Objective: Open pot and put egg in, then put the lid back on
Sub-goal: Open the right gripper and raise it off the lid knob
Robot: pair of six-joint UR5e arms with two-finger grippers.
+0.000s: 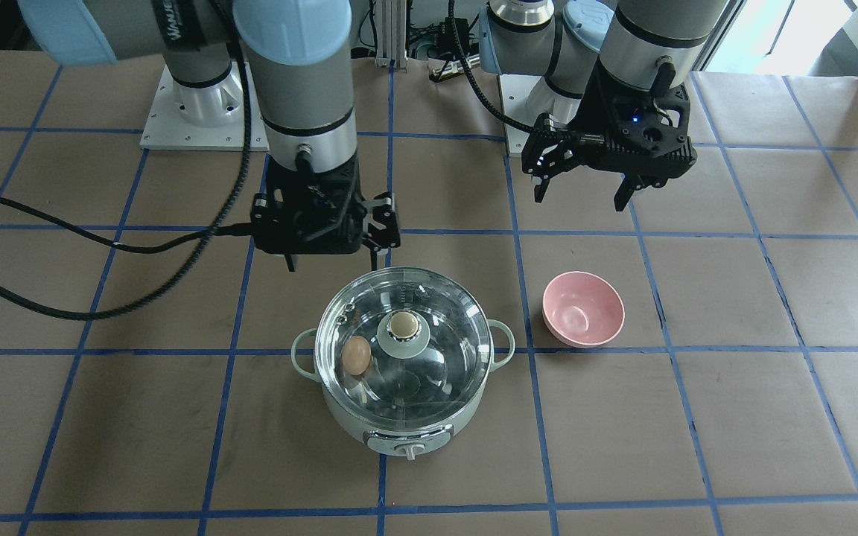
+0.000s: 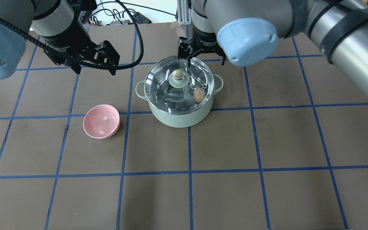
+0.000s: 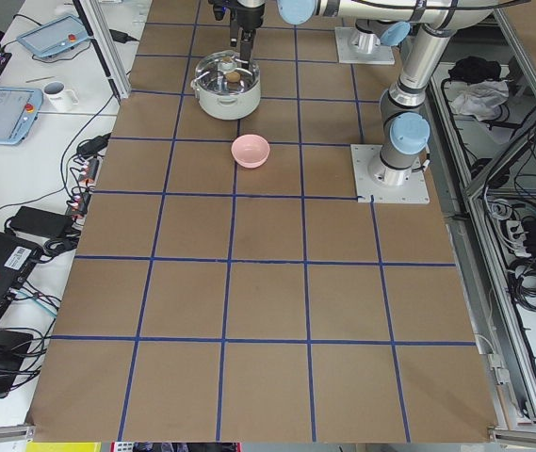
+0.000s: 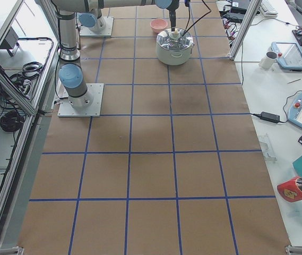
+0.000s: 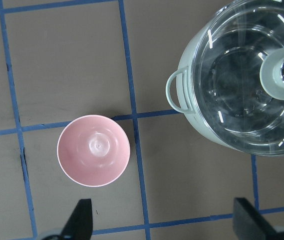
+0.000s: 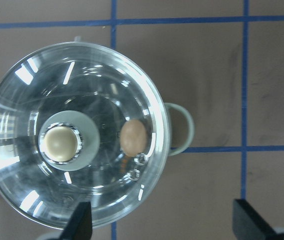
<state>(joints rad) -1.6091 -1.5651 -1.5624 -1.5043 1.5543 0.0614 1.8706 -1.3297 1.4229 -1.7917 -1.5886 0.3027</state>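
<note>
The mint-green pot (image 1: 407, 426) (image 2: 179, 118) stands mid-table with the glass lid (image 1: 440, 350) (image 2: 163, 83) (image 6: 82, 85) seated on it, beige knob up. The tan egg (image 1: 357, 355) (image 2: 198, 95) (image 6: 133, 136) shows through the glass, inside the pot near its rim. My right gripper (image 1: 332, 262) (image 2: 201, 58) is open and empty, hovering above the pot's egg-side edge, clear of the lid. My left gripper (image 1: 578, 199) (image 2: 94, 71) is open and empty, raised above the table on the pot side of the bowl.
A small, empty pink bowl (image 1: 583, 309) (image 2: 101, 121) (image 5: 94, 150) sits on the brown table beside the pot, on my left side. Blue tape lines grid the table. The arm bases stand at the table's robot-side edge.
</note>
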